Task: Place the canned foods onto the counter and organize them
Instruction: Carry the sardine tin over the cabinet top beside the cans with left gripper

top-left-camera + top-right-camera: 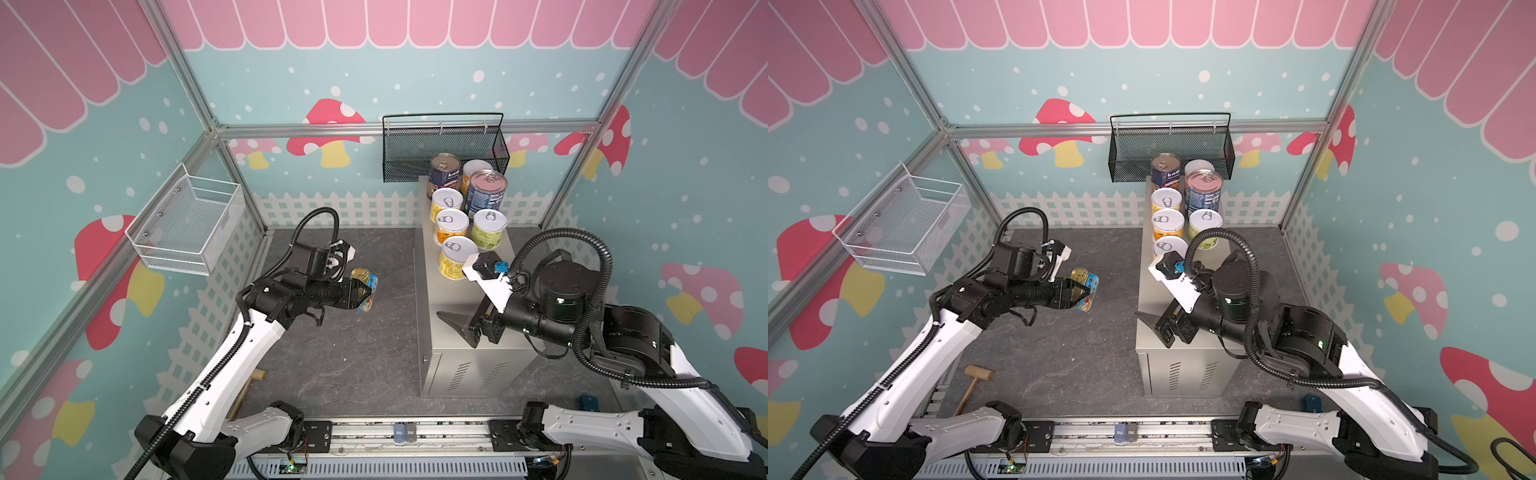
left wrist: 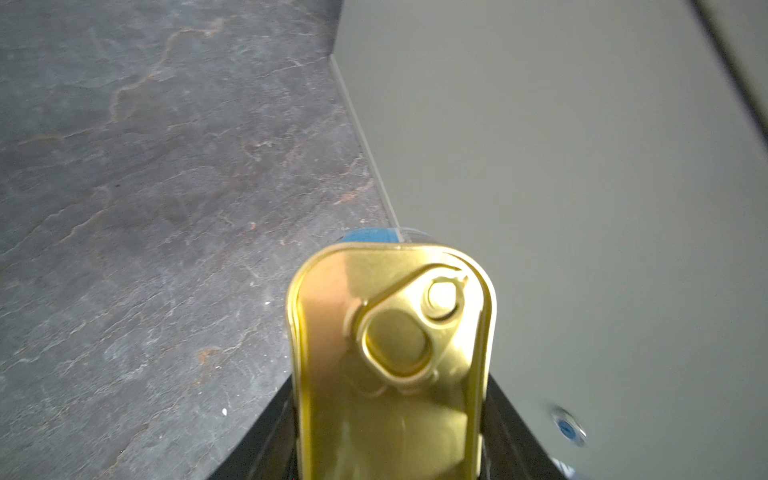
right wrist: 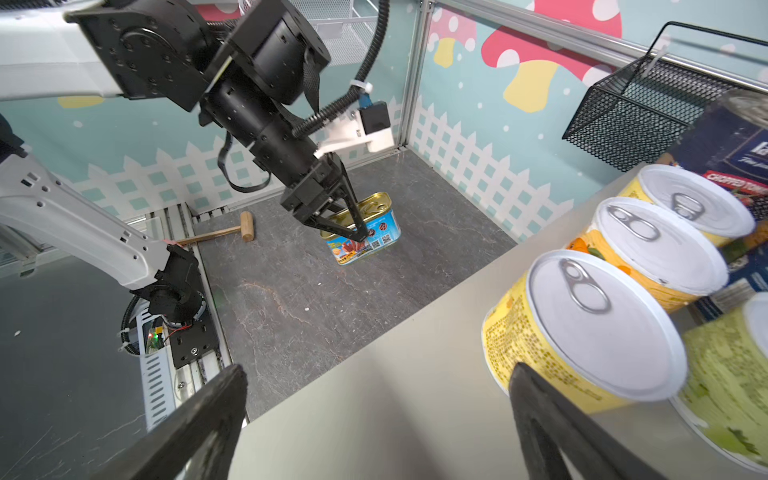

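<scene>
— What does the left gripper (image 1: 362, 296) have?
— It is clamped tight on the gold tin (image 1: 360, 275). The tin is tilted, over the dark floor (image 1: 374, 353) to the left of the counter (image 1: 453, 299) and apart from it.
— Do the wrist views add anything?
— The left wrist view shows the tin's lid and pull ring close up, with the counter's plain side wall behind. No other can shows there. The right wrist view shows the blue picture label on the tin's side.
— And the right gripper (image 1: 456, 329)?
— Its jaws are spread wide with nothing between them, above the counter's near end. In its wrist view one finger (image 3: 528, 390) sits by the nearest yellow can. I can't tell whether it touches.
— Count them.
— Seven stand upright on the counter's far half: five yellow cans (image 1: 451, 224) and two blue cans (image 1: 486, 191). The right wrist view shows only four yellow ones. With the tin, that makes eight.
— Anything else?
— One mallet (image 1: 978, 374) lies on the floor. There are two baskets: a black basket (image 1: 444, 145) on the back wall and a white basket (image 1: 187, 224) on the left wall.
</scene>
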Controlling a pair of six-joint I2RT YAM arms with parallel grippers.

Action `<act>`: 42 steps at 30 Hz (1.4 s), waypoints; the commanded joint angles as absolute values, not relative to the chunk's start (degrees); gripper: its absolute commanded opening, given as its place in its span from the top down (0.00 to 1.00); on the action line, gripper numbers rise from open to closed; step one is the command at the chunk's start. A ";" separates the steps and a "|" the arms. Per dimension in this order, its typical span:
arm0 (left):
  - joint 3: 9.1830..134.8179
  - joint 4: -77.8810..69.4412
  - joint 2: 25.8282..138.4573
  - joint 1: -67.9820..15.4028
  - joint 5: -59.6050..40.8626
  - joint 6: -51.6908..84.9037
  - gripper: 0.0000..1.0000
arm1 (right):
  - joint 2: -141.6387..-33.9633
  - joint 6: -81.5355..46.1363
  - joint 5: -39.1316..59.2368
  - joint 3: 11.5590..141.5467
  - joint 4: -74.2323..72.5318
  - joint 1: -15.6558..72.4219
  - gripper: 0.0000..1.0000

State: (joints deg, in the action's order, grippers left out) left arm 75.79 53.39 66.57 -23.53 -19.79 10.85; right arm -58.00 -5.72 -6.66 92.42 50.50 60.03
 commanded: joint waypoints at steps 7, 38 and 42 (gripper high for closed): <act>89.42 65.35 66.05 -36.82 -24.24 3.06 0.92 | -57.28 -13.50 -22.76 93.24 60.18 60.36 0.01; 134.72 85.64 96.13 -63.59 -6.12 -4.48 0.95 | -51.42 -24.77 -36.87 92.99 72.81 60.32 0.01; 139.01 86.35 100.55 -64.02 -7.77 -4.95 0.93 | -50.99 -23.47 -35.69 92.73 72.78 60.37 0.00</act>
State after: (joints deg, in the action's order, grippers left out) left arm 137.19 84.68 96.92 -63.16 -6.96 -2.57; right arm -51.37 -23.83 -35.18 91.79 71.83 60.05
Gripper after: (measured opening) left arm 0.524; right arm 0.995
